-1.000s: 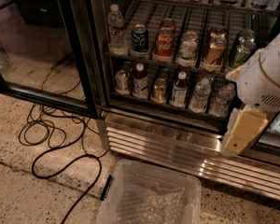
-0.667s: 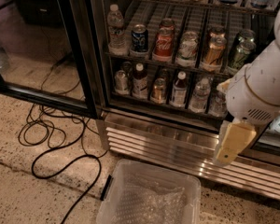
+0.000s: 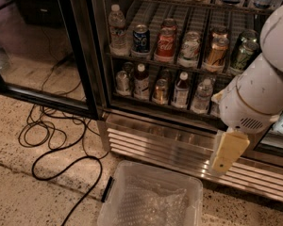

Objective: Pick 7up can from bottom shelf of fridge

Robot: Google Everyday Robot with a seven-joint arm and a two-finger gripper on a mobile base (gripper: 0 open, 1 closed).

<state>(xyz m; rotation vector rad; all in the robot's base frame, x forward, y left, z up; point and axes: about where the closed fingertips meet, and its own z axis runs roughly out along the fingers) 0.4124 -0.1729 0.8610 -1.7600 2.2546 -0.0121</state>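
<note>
The fridge stands with its glass door swung open to the left. On the bottom shelf the 7up can, small and silvery, stands at the far left end, upright, beside a dark bottle. Further right on the same rack are a gold-amber can, another bottle and a water bottle. My gripper, a pale yellow piece under the white arm, hangs in front of the base grille, well to the right of and below the 7up can, holding nothing that I can see.
The rack above holds a water bottle, a blue can, a red Coca-Cola can and a dark-green can. A clear plastic bin sits on the floor before the grille. Black cables loop at left beside the open door.
The arm and gripper have swung down and to the left, from beside the bottom shelf's right end to in front of the base grille. The cans and bottles have not moved.
</note>
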